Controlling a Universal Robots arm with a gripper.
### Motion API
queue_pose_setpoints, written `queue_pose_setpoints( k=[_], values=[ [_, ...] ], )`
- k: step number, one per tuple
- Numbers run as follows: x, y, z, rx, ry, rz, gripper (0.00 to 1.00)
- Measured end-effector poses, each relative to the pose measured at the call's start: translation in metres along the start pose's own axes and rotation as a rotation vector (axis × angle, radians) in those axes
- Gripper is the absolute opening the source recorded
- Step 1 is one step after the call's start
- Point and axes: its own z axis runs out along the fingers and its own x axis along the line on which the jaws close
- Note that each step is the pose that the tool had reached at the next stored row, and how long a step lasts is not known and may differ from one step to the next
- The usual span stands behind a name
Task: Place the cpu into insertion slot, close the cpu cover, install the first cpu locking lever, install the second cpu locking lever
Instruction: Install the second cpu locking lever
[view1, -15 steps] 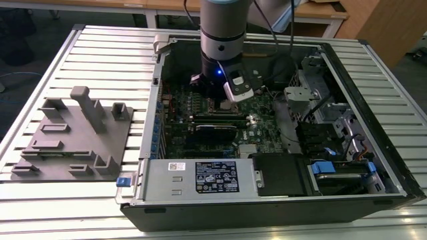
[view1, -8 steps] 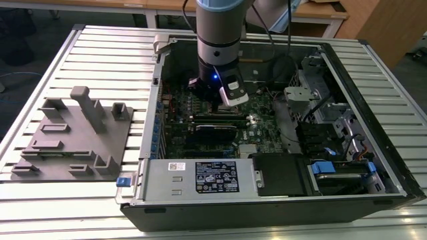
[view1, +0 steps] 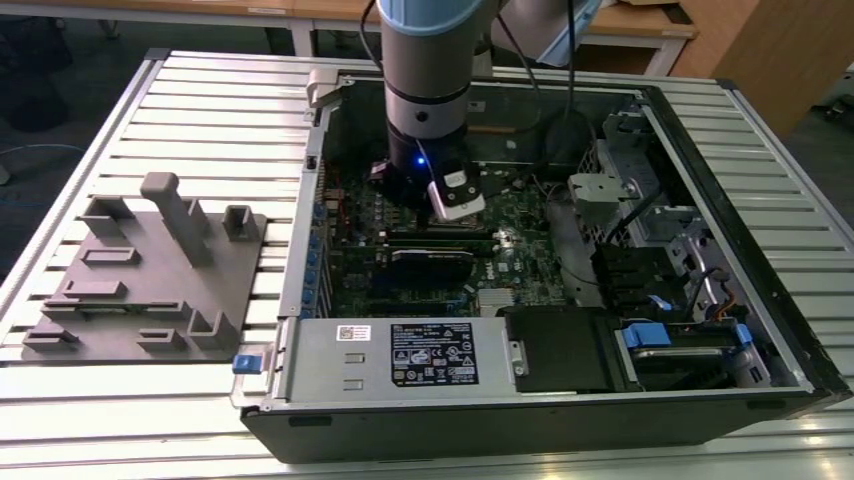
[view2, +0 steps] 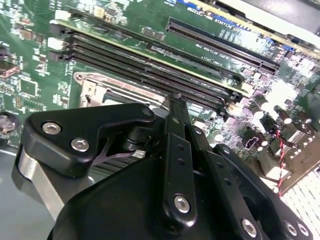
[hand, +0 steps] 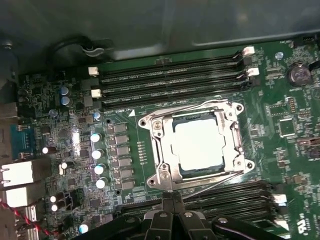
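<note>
Jaws apparently together beside cpu (hand: 198, 144)

end effector (hand: 172, 200) pinched (arm vertical)

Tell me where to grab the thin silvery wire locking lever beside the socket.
Likely the thin silvery wire locking lever's bare span, from above, jaws straddling it crosswise: it lies low, splayed slightly off the square silvery cpu cover.

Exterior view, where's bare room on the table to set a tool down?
Bare slats run along the table's far edge, behind the grey fixture block, and along the near edge below it. Inside the computer case it is crowded: the arm stands over the motherboard.
</note>
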Motion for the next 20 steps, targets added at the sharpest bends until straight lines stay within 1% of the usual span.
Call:
queue_pose_setpoints(
  k=[3, 6, 9, 13, 15, 16, 20],
  values=[
    [0.0015, -0.0006, 0.0035, 0.0004, -0.0007, 0.008, 0.11],
    [0.002, -0.0008, 0.0037, 0.0006, -0.0007, 0.008, 0.11],
    [0.0069, -0.0017, 0.0052, 0.0003, -0.0009, 0.008, 0.11],
    [0.0077, -0.0023, 0.0098, 0.0, -0.0007, 0.008, 0.11],
    [0.0082, -0.0025, 0.011, -0.0017, -0.0003, 0.008, 0.11],
    [0.0084, -0.0026, 0.0113, -0.0035, 0.0, 0.008, 0.11],
    [0.0091, -0.0028, 0.0129, -0.0227, 0.0035, 0.009, 0.11]
  ],
)
